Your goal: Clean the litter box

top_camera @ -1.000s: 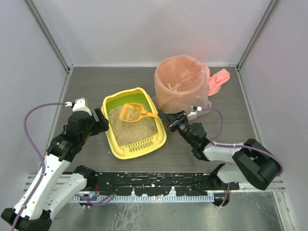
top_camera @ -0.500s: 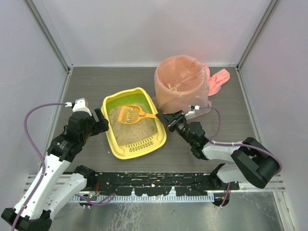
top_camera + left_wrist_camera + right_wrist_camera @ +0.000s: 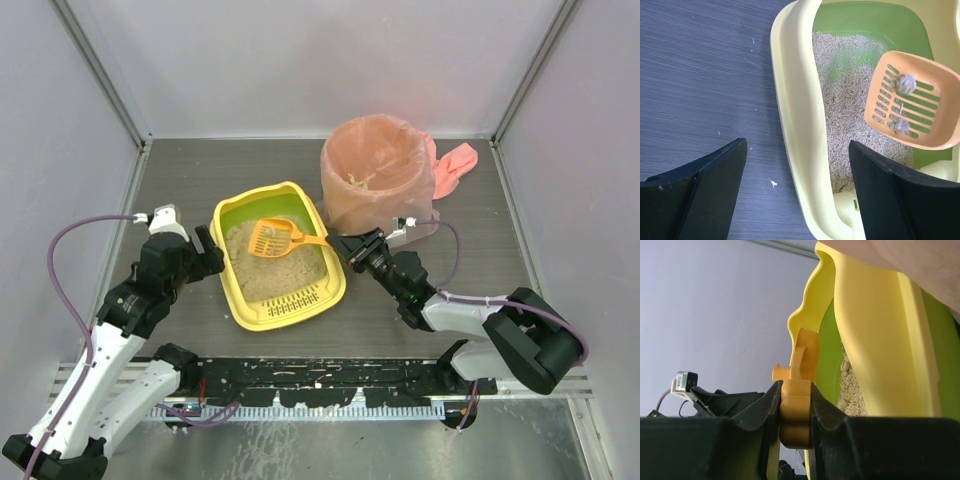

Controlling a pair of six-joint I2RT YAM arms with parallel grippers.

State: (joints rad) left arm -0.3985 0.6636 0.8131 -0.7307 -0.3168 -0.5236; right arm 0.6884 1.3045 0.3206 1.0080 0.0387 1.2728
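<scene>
Behind and left of the rectangular yellow plastic litter box [image 3: 228,285], the dark wood-grain tabletop [image 3: 180,180] lies open. A round pink-bagged bin [image 3: 352,212] crowds its far right corner; a small orange slotted scoop [image 3: 270,237] sits over the litter's middle.

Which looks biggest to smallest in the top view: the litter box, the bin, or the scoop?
1. litter box
2. bin, somewhat smaller; it stands taller, nearer the camera, so the gap is unsure
3. scoop, clearly smallest
</scene>
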